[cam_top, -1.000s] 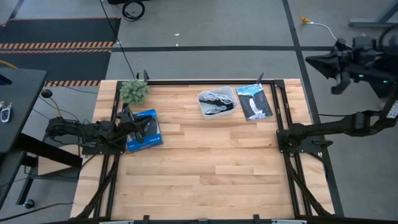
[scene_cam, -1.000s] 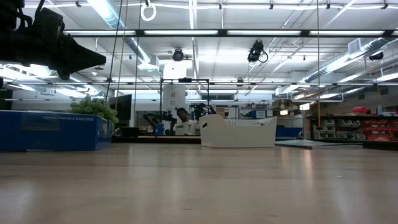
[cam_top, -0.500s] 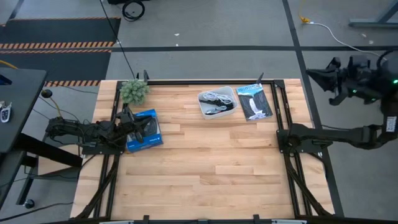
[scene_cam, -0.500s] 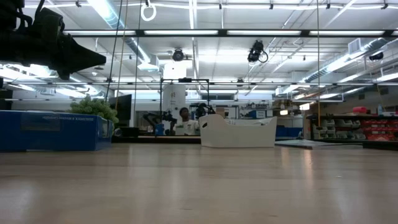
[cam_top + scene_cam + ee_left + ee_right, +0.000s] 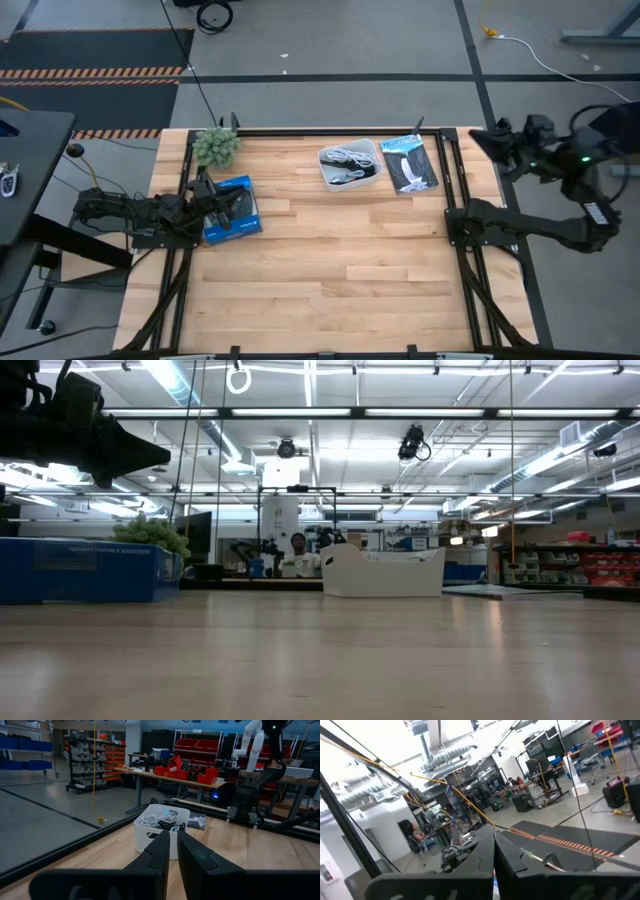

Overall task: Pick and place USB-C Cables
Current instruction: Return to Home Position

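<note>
All three USB-C cables can be seen piled in the white bin, which is parked at the far side of the table, a bit right of centre. In the left wrist view a pale cable is coiled up at one side of the bin, with darker ones tangled in beside it. Just right of the bin, a flat black-and-blue packet is laid on the wood. Whether the two touch can't really be told. The blue box is set over by the left edge, and a small green plant is tucked into the far left corner behind it.

The left gripper is held at the left edge, over the blue box, and is pointed across at the bin. Its fingers are pressed nearly together, only a thin slit is left, and nothing is gripped.

The right gripper is held out past the table's right edge by the far right corner, with just its fingertips in over the wood. Its fingers are closed against each other, with nothing pinched.

Way back in the room, a person can be made out in the low view.
</note>
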